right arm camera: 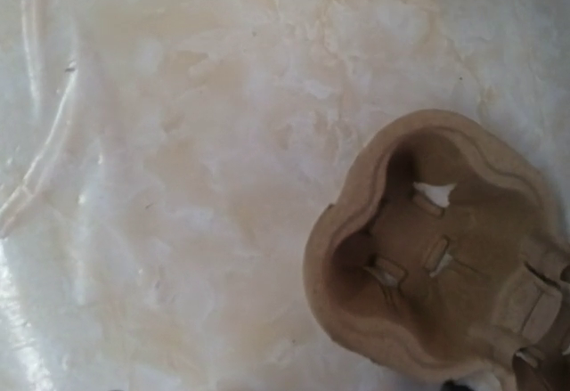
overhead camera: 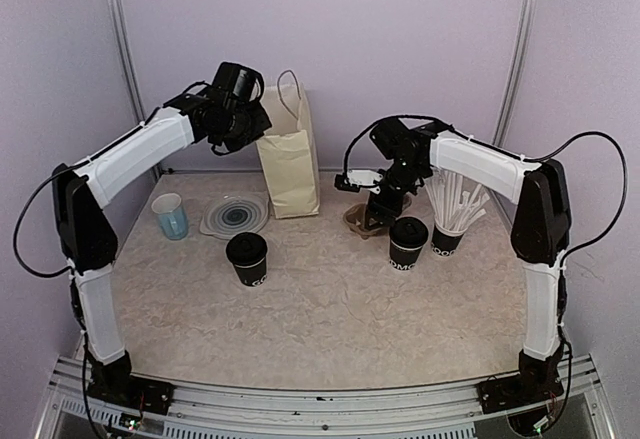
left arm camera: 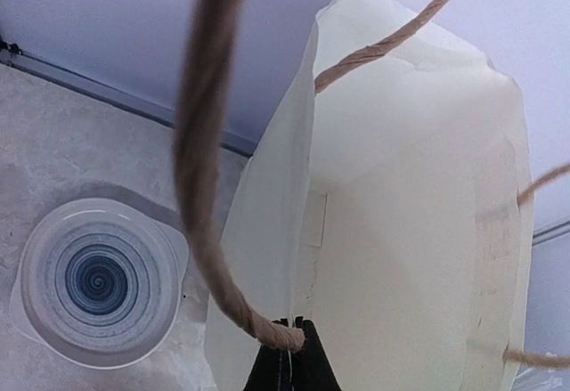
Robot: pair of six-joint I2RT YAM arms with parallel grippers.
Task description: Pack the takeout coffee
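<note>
Two black lidded coffee cups stand on the table, one left of centre (overhead camera: 247, 257) and one to the right (overhead camera: 408, 241). My left gripper (overhead camera: 243, 119) is raised and shut on the top rim of the upright cream paper bag (overhead camera: 288, 164). In the left wrist view its fingertips (left arm camera: 289, 355) pinch the bag's edge (left arm camera: 303, 231) beside the rope handle (left arm camera: 200, 168). My right gripper (overhead camera: 380, 202) hangs low over the brown pulp cup carrier (overhead camera: 360, 221), which lies empty in the right wrist view (right arm camera: 445, 257). Its fingertips just show at the bottom edge there.
A black cup of white straws (overhead camera: 450, 221) stands just right of the right coffee cup. A translucent blue cup (overhead camera: 170, 215) and a clear round lid (overhead camera: 235, 214) (left arm camera: 98, 280) sit at the back left. Walls close the back and sides.
</note>
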